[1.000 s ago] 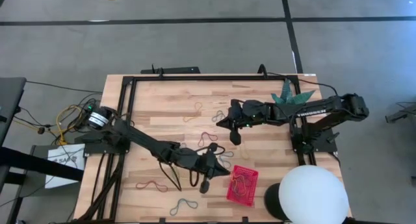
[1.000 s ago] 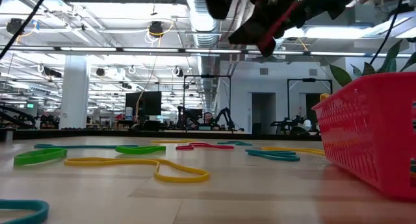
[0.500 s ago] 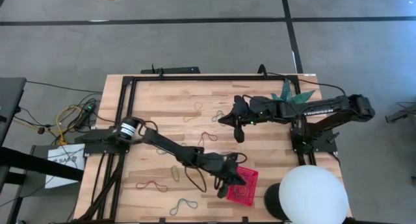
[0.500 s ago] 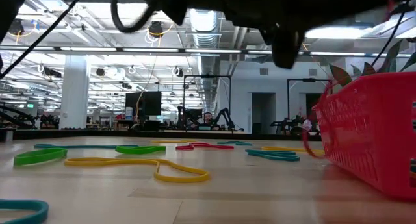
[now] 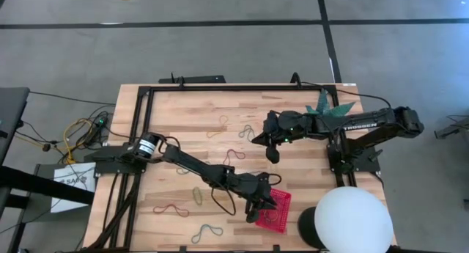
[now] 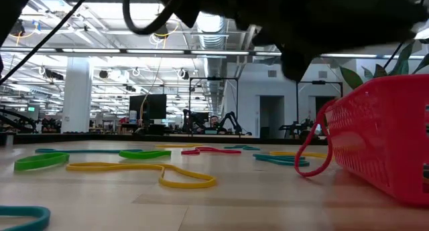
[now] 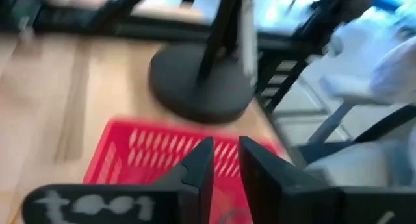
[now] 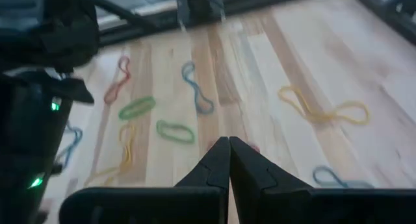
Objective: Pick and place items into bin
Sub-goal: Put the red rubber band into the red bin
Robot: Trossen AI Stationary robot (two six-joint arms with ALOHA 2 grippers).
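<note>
Left gripper (image 5: 256, 210) is hovering over the near-left rim of the small red mesh-walled plastic basket (image 5: 278, 215), fingers slightly parted and empty; a red rubber-band loop (image 6: 314, 142) is draping over that rim. Right gripper (image 5: 272, 156) is hanging above mid-table, fingers pressed together, holding nothing.

Pale wood table (image 5: 183, 114), planked, matt grain, lower centre of high view. Red plastic bin (image 5: 274, 211), perforated mesh walls, slightly glossy, lower right. Rubber bands (image 6: 141, 168) thin, smooth, dull. Black metal frame (image 5: 220, 88) matt. White dome (image 5: 354, 220) smooth, satin.
</note>
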